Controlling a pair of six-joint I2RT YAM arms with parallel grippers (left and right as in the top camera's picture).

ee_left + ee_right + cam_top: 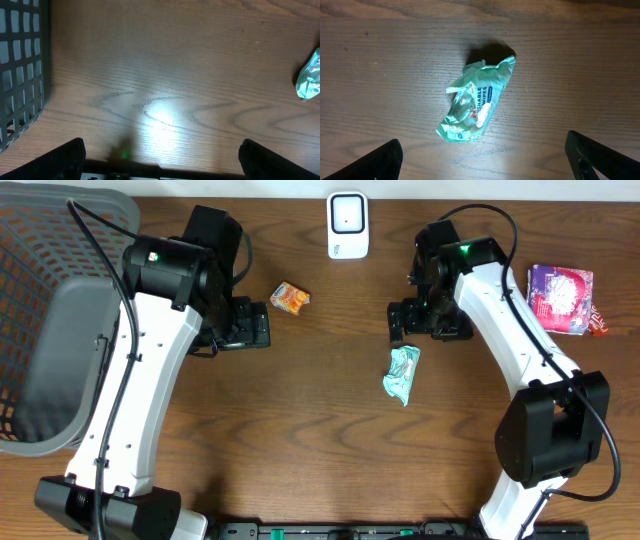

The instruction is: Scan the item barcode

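Right wrist view shows wipes packet (475, 102) lying untouched, both arms' jaws spread wide, empty.

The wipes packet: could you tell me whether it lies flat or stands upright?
Flat: the wipes packet lies printed face up on the table.

a crumpled mint green pack of wipes (402, 374) lies flat on the brown counter (320, 450), near the middle and a bit tilted. the small white scanner (347, 225) sits at the far edge, well apart from it.
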